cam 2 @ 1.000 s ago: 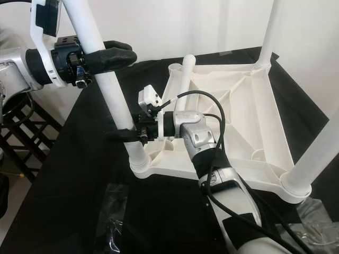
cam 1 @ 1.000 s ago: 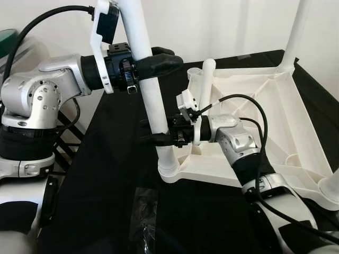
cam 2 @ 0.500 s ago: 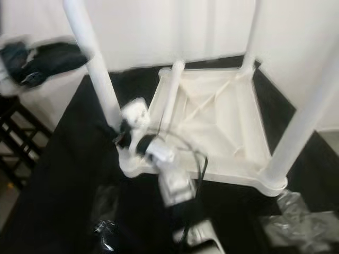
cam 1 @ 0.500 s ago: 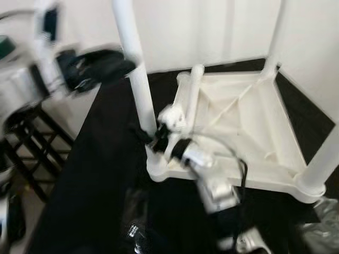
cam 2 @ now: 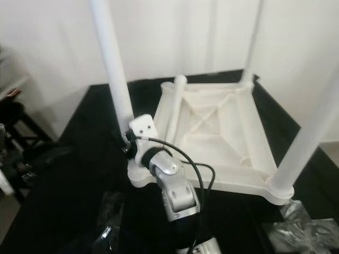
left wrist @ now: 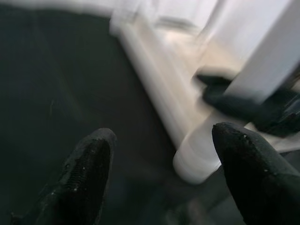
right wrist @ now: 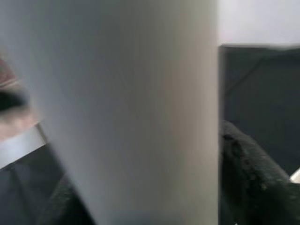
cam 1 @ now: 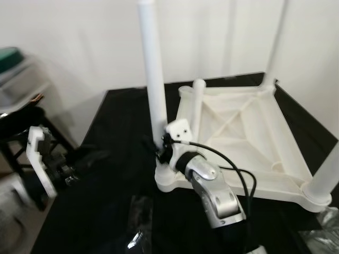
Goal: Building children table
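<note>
- Your left gripper (left wrist: 159, 178) has let go of the near table leg (cam 1: 152, 79) since 1 second ago and dropped to the lower left of the head view, fingers spread wide with nothing between them.
- Your right gripper (cam 1: 160, 151) stays low on that leg, at frame centre; the wrist view shows a finger (right wrist: 253, 168) on each side of the white tube, closed around it.
- You can see the white tabletop (cam 1: 238, 132) lying upside down on the black cloth (cam 1: 111, 174), right of centre.
- The leg stands upright in the tabletop's near left corner socket (cam 1: 167, 180); another leg (cam 1: 328, 174) rises at lower right.
</note>
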### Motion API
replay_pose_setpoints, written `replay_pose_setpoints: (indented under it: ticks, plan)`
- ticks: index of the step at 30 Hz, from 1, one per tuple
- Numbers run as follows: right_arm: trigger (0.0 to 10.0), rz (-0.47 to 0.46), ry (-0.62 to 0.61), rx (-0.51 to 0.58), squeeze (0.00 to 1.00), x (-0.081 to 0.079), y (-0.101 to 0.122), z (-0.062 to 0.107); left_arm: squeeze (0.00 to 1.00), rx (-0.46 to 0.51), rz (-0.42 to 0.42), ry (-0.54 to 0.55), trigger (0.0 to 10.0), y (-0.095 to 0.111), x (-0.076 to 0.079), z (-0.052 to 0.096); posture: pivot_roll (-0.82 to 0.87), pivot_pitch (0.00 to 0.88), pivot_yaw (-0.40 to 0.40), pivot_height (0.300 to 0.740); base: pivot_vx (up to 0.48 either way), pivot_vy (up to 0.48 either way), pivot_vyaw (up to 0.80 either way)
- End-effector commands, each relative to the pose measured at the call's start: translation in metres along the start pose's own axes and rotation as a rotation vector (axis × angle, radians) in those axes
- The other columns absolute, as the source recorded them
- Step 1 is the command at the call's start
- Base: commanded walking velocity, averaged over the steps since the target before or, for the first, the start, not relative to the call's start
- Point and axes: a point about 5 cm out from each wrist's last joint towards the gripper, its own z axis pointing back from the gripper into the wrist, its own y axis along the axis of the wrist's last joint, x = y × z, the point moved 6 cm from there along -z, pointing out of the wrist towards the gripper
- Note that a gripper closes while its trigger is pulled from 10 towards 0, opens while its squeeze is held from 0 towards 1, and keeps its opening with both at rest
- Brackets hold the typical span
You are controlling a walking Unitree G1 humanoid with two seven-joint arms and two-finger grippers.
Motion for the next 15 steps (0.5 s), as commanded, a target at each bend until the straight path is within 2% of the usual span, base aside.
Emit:
replay_pose_setpoints:
  ticks: [1,3,4,5,6,7,8,10,11,15]
  plan:
    - [10.0,0.046,0.137,0.069,0.75,-0.010,0.030,0.000,0.00,0.004,-0.080,0.066,10.0,-0.006,-0.001,-0.002,0.00,0.070,0.109,0.740,0.000,0.000,0.00]
    - [10.0,0.083,0.231,0.085,0.75,-0.009,0.039,0.006,0.00,-0.002,-0.081,0.096,10.0,-0.016,0.000,-0.004,0.00,0.062,0.101,0.740,0.000,0.000,0.00]
    - [10.0,0.083,0.231,0.085,0.75,-0.009,0.039,0.006,0.00,-0.002,-0.081,0.096,10.0,-0.016,0.000,-0.004,0.00,0.062,0.101,0.740,0.000,0.000,0.00]
    - [10.0,0.131,0.315,0.078,0.00,-0.008,0.042,0.010,0.00,0.005,-0.070,0.115,10.0,-0.024,0.002,-0.007,0.00,0.054,0.093,0.740,0.000,0.000,0.00]
    - [10.0,0.164,0.373,0.070,0.00,-0.008,0.043,0.013,0.00,0.015,-0.063,0.130,10.0,-0.029,0.005,-0.008,0.00,0.054,0.093,0.740,0.000,0.000,0.00]
    - [10.0,0.164,0.373,0.070,0.00,-0.008,0.043,0.013,0.00,0.015,-0.063,0.130,10.0,-0.029,0.005,-0.008,0.00,0.054,0.093,0.740,0.000,0.000,0.00]
    - [10.0,0.228,0.504,0.009,0.00,-0.008,0.034,0.018,0.00,-0.008,-0.121,0.138,10.0,-0.042,0.013,-0.014,0.01,0.046,0.080,0.740,0.000,0.000,0.00]
    - [10.0,0.247,0.598,-0.039,0.00,-0.009,0.028,0.021,0.00,0.007,-0.174,0.158,10.0,-0.043,0.015,-0.017,0.02,0.045,0.076,0.740,0.000,0.000,0.00]
    - [10.0,0.250,0.637,-0.062,0.00,-0.009,0.025,0.021,0.00,0.031,-0.171,0.183,10.0,-0.040,0.011,-0.018,0.03,0.036,0.062,0.740,0.000,0.000,0.00]
    - [10.0,0.235,0.676,-0.085,0.00,-0.006,0.023,0.019,0.00,0.061,-0.185,0.223,10.0,-0.038,0.007,-0.019,0.04,0.030,0.055,0.740,0.000,0.000,0.00]
